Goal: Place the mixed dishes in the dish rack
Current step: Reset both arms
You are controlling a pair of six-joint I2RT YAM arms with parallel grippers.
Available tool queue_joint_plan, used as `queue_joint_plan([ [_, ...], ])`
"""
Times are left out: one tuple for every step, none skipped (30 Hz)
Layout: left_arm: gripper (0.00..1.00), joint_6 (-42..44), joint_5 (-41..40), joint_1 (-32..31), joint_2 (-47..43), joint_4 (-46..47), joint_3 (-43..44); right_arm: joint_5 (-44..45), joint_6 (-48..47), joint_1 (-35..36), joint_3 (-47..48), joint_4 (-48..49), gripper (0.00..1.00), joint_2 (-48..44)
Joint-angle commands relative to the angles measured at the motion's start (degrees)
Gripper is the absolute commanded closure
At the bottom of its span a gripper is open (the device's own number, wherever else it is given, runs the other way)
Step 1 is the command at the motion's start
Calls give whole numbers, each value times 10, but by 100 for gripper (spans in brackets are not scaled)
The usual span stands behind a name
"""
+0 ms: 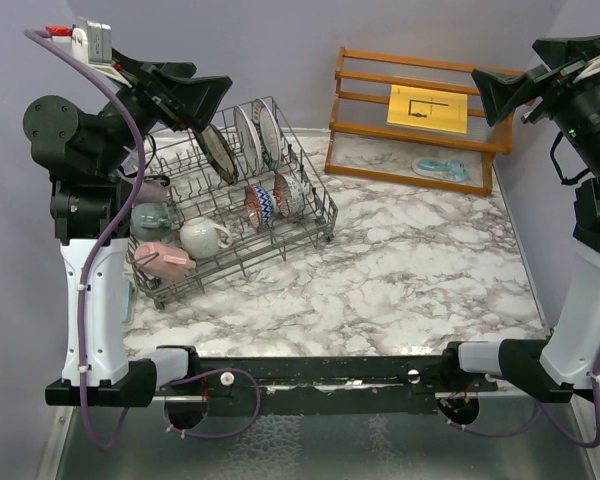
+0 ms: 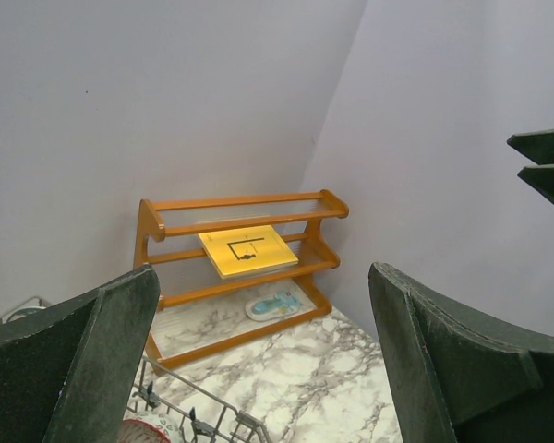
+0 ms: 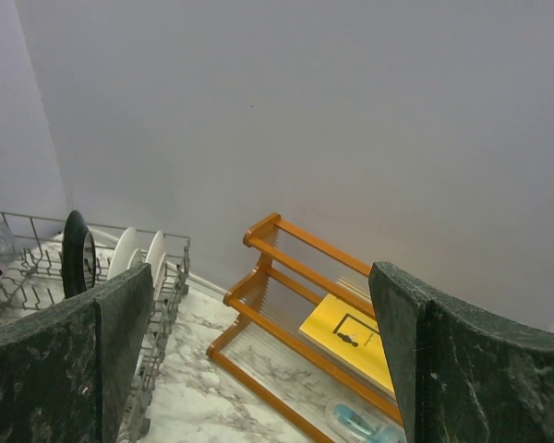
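Note:
The grey wire dish rack (image 1: pixel 310 232) stands at the left of the marble table. In it are a pink mug (image 1: pixel 165 261), a white mug (image 1: pixel 204 237), a grey mug (image 1: pixel 150 218), a mauve mug (image 1: pixel 152 190), a red-patterned bowl, a blue-patterned bowl, a dark-rimmed plate (image 1: pixel 218 152) and two pale plates (image 1: pixel 248 137) (image 1: pixel 268 133). The plates also show in the right wrist view (image 3: pixel 77 251). My left gripper (image 1: pixel 208 98) is open and empty, raised above the rack's back. My right gripper (image 1: pixel 492 92) is open and empty, high at the right.
An orange-brown wooden shelf (image 1: pixel 416 116) with a yellow card (image 1: pixel 427 108) stands at the back right. A flat light-blue-and-white item (image 1: pixel 440 168) lies under it. Purple walls close in the back and both sides.

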Motion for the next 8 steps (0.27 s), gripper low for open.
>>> queue_joint_plan([
  [1,-2,16,3,-4,15,-4,17,1,-5,-2,-6,0,-8],
  [1,-2,16,3,-3,14,-4,17,1,-5,-3,-6,0,-8],
  [1,-2,16,3,-3,15,-4,18,1,-5,-4,-5,0,-9],
  [1,-3,16,3,-3,15,-4,19,1,-5,-5,-5,0,-10],
  [1,-2,16,3,-3,15,-5,19,0,-5,-6,-5,0,-9],
  [1,-2,16,3,-4,14,-4,19,-1,-5,-6,-5,0,-9],
  [1,-2,16,3,-4,14,-5,19,-1,-5,-7,-5,0,-10],
  [1,-2,16,3,-4,15,-5,18,-4,-5,-9,-3,0,-11],
])
